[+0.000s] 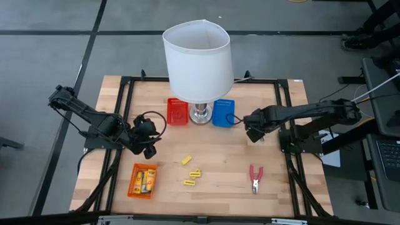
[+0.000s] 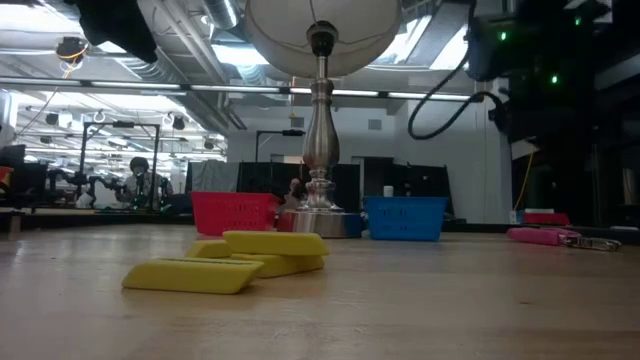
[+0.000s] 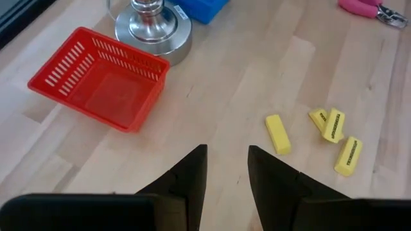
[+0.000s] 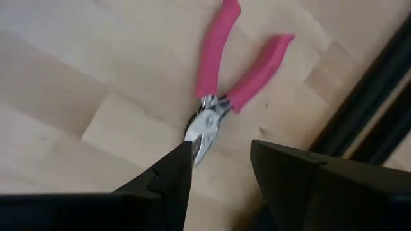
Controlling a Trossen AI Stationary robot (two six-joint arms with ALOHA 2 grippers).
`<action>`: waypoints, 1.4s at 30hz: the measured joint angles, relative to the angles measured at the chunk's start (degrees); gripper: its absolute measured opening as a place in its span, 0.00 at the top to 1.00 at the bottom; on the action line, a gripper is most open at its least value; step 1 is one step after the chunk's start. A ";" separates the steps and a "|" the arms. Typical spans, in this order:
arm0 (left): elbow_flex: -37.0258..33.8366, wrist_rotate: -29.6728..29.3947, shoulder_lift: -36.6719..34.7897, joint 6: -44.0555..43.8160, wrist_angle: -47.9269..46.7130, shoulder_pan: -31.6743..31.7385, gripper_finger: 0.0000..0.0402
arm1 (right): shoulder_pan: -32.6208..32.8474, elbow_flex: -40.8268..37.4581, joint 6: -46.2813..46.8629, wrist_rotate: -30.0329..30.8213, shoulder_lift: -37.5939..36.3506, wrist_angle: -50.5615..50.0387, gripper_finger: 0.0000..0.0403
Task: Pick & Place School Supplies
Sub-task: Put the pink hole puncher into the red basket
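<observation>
My table (image 1: 212, 156) is a pale wooden top of butted planks, edged by a black metal frame. At upper centre of the high view the lamp (image 1: 199, 62) stands on it, with the red basket (image 1: 177, 112) just left of its base and the blue basket (image 1: 223, 113) just right. Lower left sits the orange basket (image 1: 142, 181). Below centre lie the yellow pieces (image 1: 192, 172), loosely grouped, one apart. At lower right rest the pink-handled pliers (image 1: 255, 177), alone on bare wood.
</observation>
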 joint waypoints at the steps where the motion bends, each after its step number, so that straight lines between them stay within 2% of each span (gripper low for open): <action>1: 0.00 0.37 0.00 -0.33 0.05 0.00 0.73 | -0.58 -0.70 -0.60 0.77 0.00 0.93 0.59; 6: 0.00 1.66 0.00 -2.50 0.68 0.00 0.73 | -2.78 -2.72 -4.54 5.86 0.00 6.15 0.55; 14: -0.04 2.72 0.00 -4.65 3.40 0.00 0.73 | -6.00 -5.55 -6.84 4.91 0.00 15.22 0.47; 23: -0.04 3.90 0.00 -5.78 5.36 0.00 0.73 | -7.01 -13.66 -6.59 1.74 0.00 24.79 0.47; 28: -0.04 3.89 0.00 -5.78 5.87 0.00 0.73 | -7.01 -15.55 -6.47 0.76 0.00 29.17 0.59; 36: -0.04 3.87 0.00 -5.76 6.00 0.02 0.73 | -6.89 -15.64 -4.64 0.44 -0.06 30.51 0.92; 38: -0.04 3.89 0.00 -5.72 5.99 0.00 0.73 | -6.21 -15.58 -4.38 -0.99 -0.27 31.69 0.94; 42: -0.04 4.11 0.00 -5.72 6.11 0.02 0.73 | -2.45 -12.96 -2.47 -8.70 -0.98 35.39 0.94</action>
